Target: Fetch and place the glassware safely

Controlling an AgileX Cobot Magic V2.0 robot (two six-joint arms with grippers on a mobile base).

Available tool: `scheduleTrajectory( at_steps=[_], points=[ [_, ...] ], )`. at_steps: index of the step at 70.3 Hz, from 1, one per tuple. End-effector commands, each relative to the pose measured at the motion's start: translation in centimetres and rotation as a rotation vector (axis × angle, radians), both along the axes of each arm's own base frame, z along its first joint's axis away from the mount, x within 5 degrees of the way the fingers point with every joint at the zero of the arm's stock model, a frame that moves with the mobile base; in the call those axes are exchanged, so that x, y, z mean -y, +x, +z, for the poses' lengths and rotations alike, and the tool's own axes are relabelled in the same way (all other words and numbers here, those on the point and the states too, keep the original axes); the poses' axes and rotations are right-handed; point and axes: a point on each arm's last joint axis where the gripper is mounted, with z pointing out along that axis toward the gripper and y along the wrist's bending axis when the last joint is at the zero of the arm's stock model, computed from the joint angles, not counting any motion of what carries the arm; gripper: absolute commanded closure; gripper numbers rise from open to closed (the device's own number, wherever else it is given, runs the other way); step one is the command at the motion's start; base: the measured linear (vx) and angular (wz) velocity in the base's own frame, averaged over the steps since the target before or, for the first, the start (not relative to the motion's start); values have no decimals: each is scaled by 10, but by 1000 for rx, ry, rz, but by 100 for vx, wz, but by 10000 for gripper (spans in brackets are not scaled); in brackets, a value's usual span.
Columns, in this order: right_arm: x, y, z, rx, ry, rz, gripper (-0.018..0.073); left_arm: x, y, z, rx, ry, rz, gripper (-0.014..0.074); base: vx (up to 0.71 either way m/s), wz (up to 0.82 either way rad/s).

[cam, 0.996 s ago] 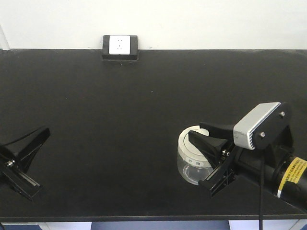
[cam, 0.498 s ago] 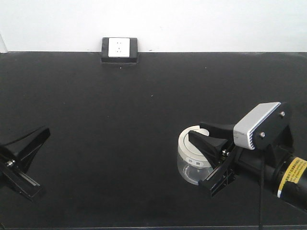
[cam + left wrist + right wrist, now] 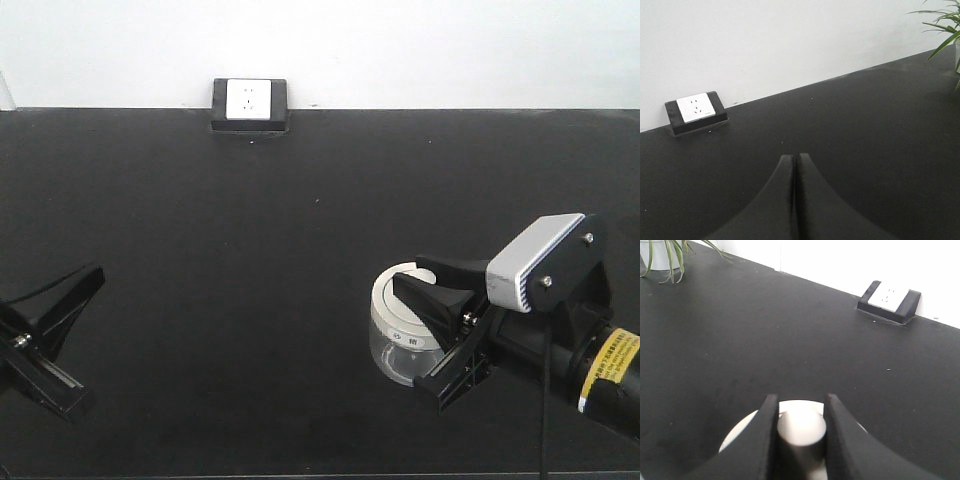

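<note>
Glass jar (image 3: 397,340) with its cream-white lid (image 3: 400,303) stands on the black bench (image 3: 300,220), right of centre. Right gripper (image 3: 801,412) has its fingers (image 3: 767,420) clamped on the lid's knob (image 3: 801,427). Left gripper (image 3: 794,165) rests at the bench's left edge, fingers pressed together, holding nothing. Wall socket (image 3: 249,100) sits at the far edge.

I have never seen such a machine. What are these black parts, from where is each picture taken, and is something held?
It is a robot with two arms over a black table. One picture looks down from the front; the other two come from cameras on the wrists.

The right gripper has its black jaws closed on the knob of the white lid of a small glass jar. In the right wrist view that knob sits between the jaws. The jar appears to stand on the table.

The left gripper holds nothing; its jaws are shut.

At the table's far edge lies a white socket in a black frame. A plant shows at one side.
</note>
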Motion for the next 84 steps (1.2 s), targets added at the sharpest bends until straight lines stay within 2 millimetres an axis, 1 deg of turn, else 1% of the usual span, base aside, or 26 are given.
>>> scheduleTrajectory(
  at_steps=[1,84],
  points=[
    [-3,-2,20,81,82,40,563,3,0,15,68,-66,-28,603,0,0],
    [-3,-2,21,81,88,41,563,3,0,15,68,-66,-28,603,0,0]
  ],
)
